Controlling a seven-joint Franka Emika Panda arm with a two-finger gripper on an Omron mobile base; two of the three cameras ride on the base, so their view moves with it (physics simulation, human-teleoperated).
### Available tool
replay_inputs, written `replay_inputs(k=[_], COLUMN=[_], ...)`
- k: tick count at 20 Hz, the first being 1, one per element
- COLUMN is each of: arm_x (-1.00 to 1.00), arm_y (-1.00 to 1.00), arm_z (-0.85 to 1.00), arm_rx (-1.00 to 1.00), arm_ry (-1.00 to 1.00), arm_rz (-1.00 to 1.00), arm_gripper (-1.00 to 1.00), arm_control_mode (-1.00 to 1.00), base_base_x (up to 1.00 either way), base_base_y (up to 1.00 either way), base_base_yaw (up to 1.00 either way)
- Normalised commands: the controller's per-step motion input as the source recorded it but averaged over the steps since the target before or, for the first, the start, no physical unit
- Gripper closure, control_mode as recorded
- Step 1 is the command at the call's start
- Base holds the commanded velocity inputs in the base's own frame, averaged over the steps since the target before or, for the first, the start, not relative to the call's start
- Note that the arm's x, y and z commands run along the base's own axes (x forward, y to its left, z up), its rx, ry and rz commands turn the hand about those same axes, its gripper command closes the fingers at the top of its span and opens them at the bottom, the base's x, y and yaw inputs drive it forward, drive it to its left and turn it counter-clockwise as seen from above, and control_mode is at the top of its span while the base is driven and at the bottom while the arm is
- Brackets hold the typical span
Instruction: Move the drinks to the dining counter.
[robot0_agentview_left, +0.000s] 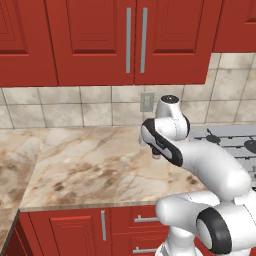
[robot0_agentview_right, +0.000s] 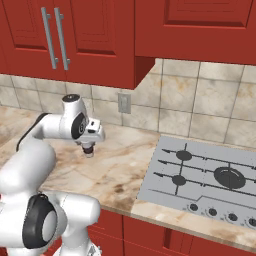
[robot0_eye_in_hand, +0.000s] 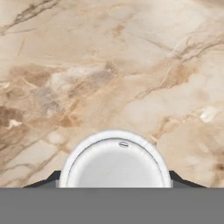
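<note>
Overhead, red wall cabinets (robot0_agentview_left: 125, 40) are seen above a tiled backsplash (robot0_agentview_right: 200, 107) and a marble desk (robot0_agentview_left: 95, 165).

At 3 o'clock on the desk in the right base view, a steel cooktop (robot0_agentview_right: 205, 177) is inset. The white arm (robot0_agentview_left: 205, 165) is bent low over the marble, toward 12 o'clock. The fingers (robot0_agentview_right: 88, 150) are narrowed on a small white container with a dark band (robot0_agentview_right: 89, 149), which is held just above the desk; its round white top (robot0_eye_in_hand: 116, 162) is seen at 6 o'clock in the hand view, flanked by the dark fingertips (robot0_eye_in_hand: 181, 179).
</note>
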Motion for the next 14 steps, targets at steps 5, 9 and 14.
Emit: replay_inputs(k=[5,9,14], arm_x=[-0.56,-0.52,-0.46], arm_y=[0.00,0.00,0.00], arm_z=[0.27,0.31,0.39], arm_rx=[0.00,0.00,0.00], arm_ry=[-0.12,-0.11,-0.07], arm_rz=[0.00,0.00,0.00], arm_gripper=[1.00,1.00,1.00], arm_control_mode=[-1.00,-1.00,-1.00], base_base_x=[0.00,0.00,0.00], base_base_y=[0.00,0.00,0.00], base_base_yaw=[0.00,0.00,0.00])
